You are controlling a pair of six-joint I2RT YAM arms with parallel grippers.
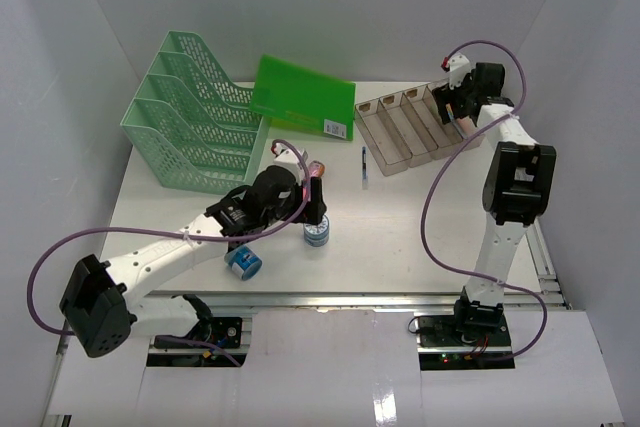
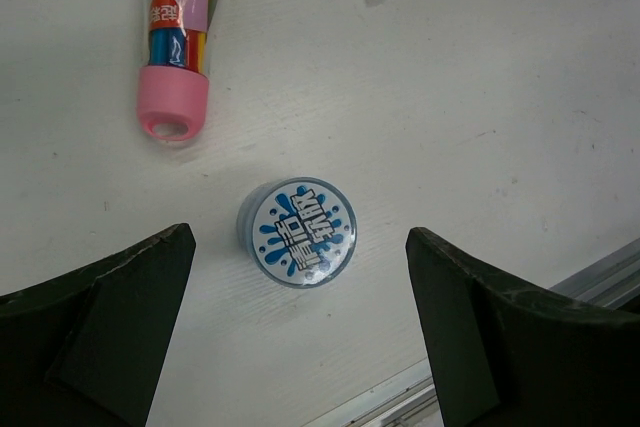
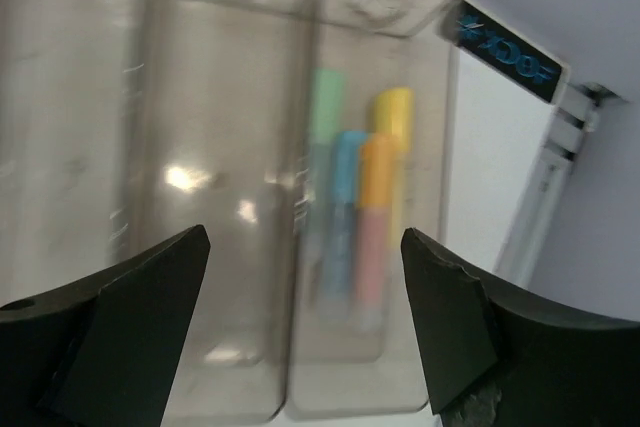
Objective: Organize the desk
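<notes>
The desk (image 1: 420, 237) fills the top view, and it is partly sorted. At its far right corner the tray (image 1: 392, 137) already holds several highlighters (image 3: 355, 217) in its rightmost compartment. The right gripper (image 1: 455, 112) hangs just above them with its jaws wide apart and nothing between them. The other compartments look bare, though the wrist view is blurred.

The rack (image 1: 190, 117) stands at the far left corner, with the folder (image 1: 300, 97) leaning beside it at the far edge, not filed.

Loose items are left. A pen (image 1: 364, 165) lies mid-desk and a pink tube (image 2: 178, 37) lies left of it. Toward the near edge are two round tins. The left gripper (image 1: 317, 202) hovers wide open over one tin (image 2: 297, 232), a finger to each side and neither touching. The other tin (image 1: 243, 261) lies closer to the near edge. By my reckoning, most of the work remains.
</notes>
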